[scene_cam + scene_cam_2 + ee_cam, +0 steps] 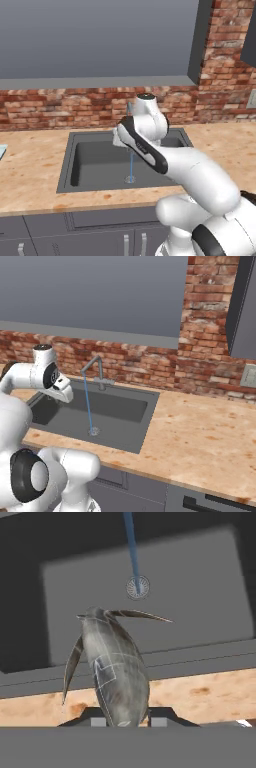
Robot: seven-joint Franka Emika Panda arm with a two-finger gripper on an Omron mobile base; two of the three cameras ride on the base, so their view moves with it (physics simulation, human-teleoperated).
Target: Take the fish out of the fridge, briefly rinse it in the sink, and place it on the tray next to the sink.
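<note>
The fish is silvery-grey with thin fins. It stands up between my fingertips in the hand view, and my gripper is shut on its lower end. It hangs above the dark-grey sink, near the basin's front wall. Beyond the fish a thin blue water stream falls onto the round drain, apart from the fish. From the right base view my hand is over the sink's left part, left of the curved faucet. A corner of the pale tray shows left of the sink. The fridge is out of view.
A speckled beige counter stretches to the right of the sink. A red brick wall and a grey window sill run behind it. A dark upper cabinet hangs at the right. Grey cabinet doors sit below the counter's front edge.
</note>
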